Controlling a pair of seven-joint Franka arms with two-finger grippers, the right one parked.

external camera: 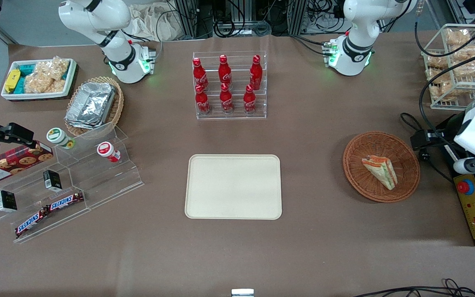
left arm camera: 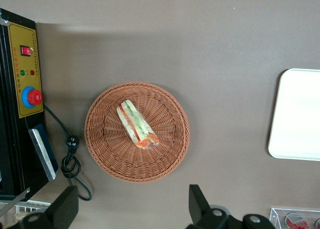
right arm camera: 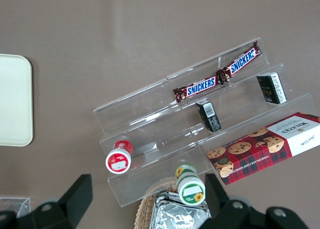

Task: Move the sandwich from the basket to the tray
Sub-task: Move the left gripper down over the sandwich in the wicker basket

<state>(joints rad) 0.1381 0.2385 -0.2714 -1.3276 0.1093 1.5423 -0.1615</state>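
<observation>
The sandwich (external camera: 381, 171), a wrapped triangular wedge with orange and green filling, lies in the round reddish-brown wicker basket (external camera: 355, 165) toward the working arm's end of the table. The cream-beige tray (external camera: 233, 186) sits flat at the table's middle with nothing on it. In the left wrist view the sandwich (left arm camera: 137, 125) lies in the middle of the basket (left arm camera: 100, 139), and the tray's edge (left arm camera: 297, 114) shows. My left gripper (left arm camera: 132, 205) hangs high above the table just outside the basket's rim, open and holding nothing. Its black fingers (left arm camera: 197, 201) stand wide apart.
A black and yellow control box with a red stop button (external camera: 465, 187) and cables (external camera: 425, 156) lies beside the basket. A clear rack of red bottles (external camera: 229, 84) stands farther from the camera than the tray. A wire rack of snacks (external camera: 454, 62) and an acrylic display stand (external camera: 68, 181) stand at the table's ends.
</observation>
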